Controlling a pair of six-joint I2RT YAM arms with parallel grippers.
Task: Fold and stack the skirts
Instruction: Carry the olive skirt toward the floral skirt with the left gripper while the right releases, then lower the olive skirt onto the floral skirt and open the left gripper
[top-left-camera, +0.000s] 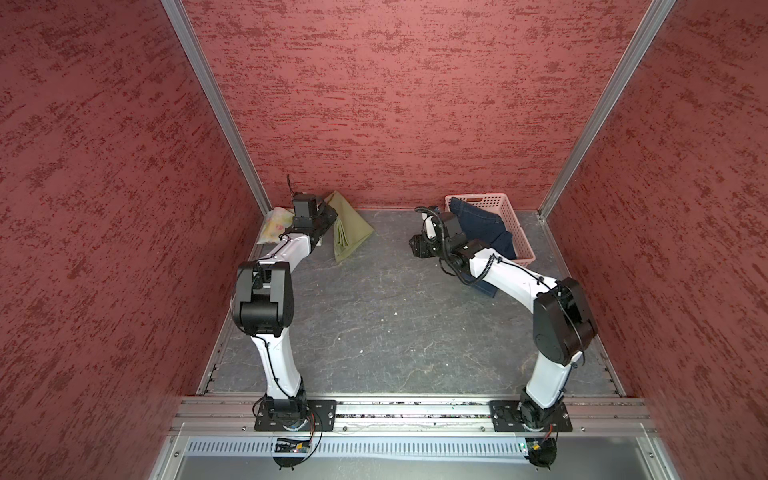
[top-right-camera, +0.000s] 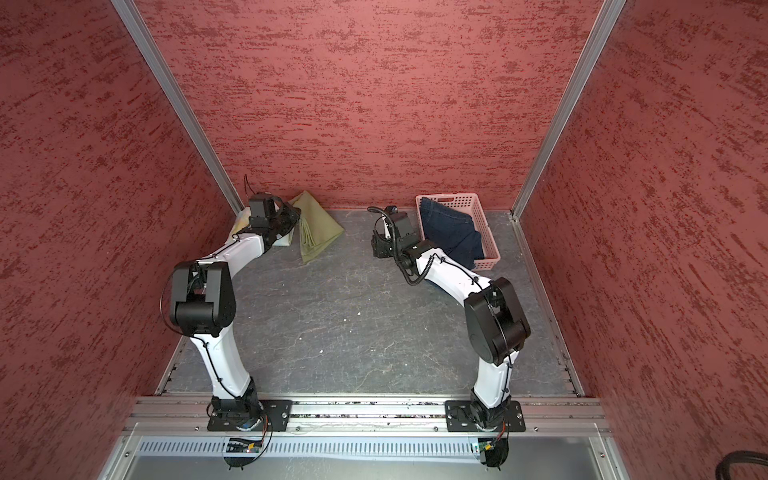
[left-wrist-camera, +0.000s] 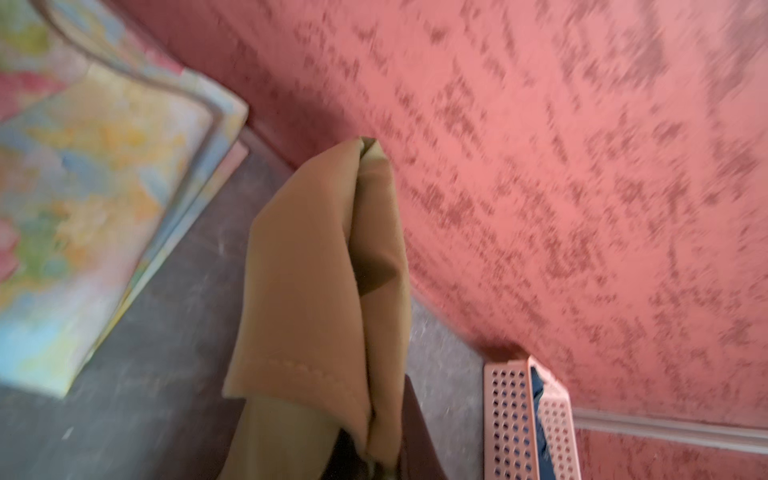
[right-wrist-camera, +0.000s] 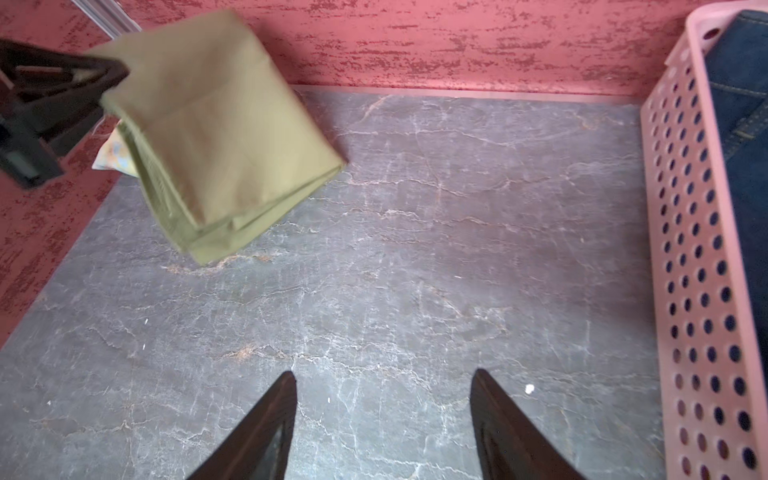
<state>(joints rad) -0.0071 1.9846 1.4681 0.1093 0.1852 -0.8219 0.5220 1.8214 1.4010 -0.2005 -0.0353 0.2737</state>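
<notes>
Item 1: folded olive-green cloth skirt (right-wrist-camera: 224, 137), probably light and limp. My left gripper (right-wrist-camera: 116, 72) pinches its corner; right gripper (right-wrist-camera: 384, 374) spread, empty.

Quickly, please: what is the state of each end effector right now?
Left end effector: closed, holding the olive-green skirt by a corner.
Right end effector: open, holding nothing.

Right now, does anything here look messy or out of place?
The denim skirt hangs out of the pink basket over its near side onto the table. The folded olive skirt dangles from the left pincer, beside the floral skirt, not stacked on it.
</notes>
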